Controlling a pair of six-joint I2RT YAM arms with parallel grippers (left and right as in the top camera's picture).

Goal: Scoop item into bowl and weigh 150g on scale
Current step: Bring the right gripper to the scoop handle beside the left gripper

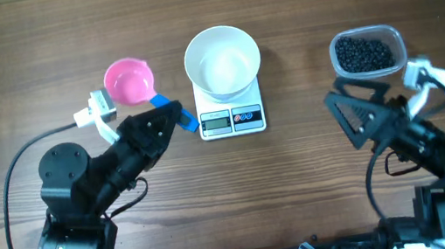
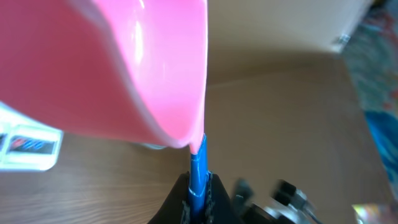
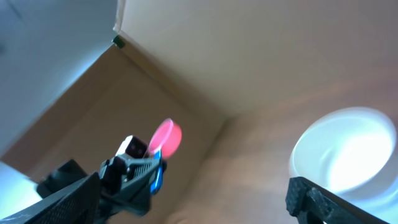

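The empty pink scoop (image 2: 112, 68) is pinched by its blue handle (image 2: 198, 171) in the left claw (image 2: 198, 190), just left of the scale (image 1: 232, 120), arm reaching forward. The white bowl (image 1: 221, 58) sits on the scale for weighing. Right of the scale, the right claw (image 1: 359, 102) gapes wide beside the tub (image 1: 365, 32) of black beads (image 1: 364, 53), probably to take the scoop.

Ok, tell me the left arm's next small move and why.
Probably swing the pink scoop across toward the right gripper to hand it over. The left gripper is shut on its blue handle, the scoop looks empty, the beads all sit in the tub, and the white bowl on the scale holds nothing yet.
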